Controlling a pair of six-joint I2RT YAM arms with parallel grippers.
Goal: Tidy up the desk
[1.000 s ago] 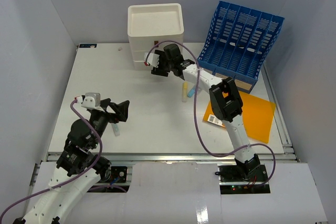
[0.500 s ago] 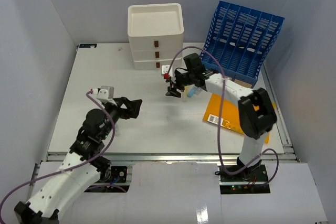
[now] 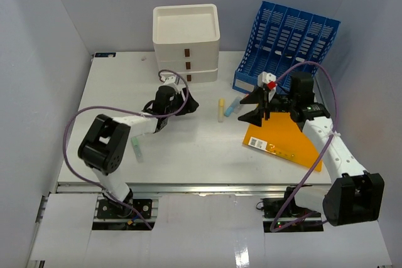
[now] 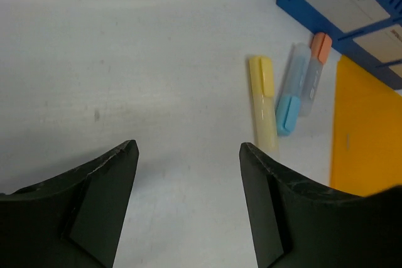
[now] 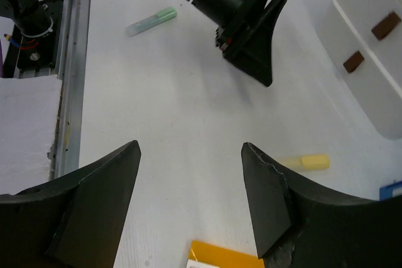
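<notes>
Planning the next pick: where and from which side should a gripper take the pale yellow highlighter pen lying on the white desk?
Probably from straight above, closing across the barrel's far half. The pale yellow highlighter pen lies flat, and the blue-capped highlighter pen beside it nearly touches its near half but angles away farther out, leaving finger room.

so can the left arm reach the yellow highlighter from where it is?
Probably yes. The left pincer is open and empty, facing the yellow highlighter, with only bare desk between. The blue marker lies close alongside it, so a clean pinch may be tight.
</notes>
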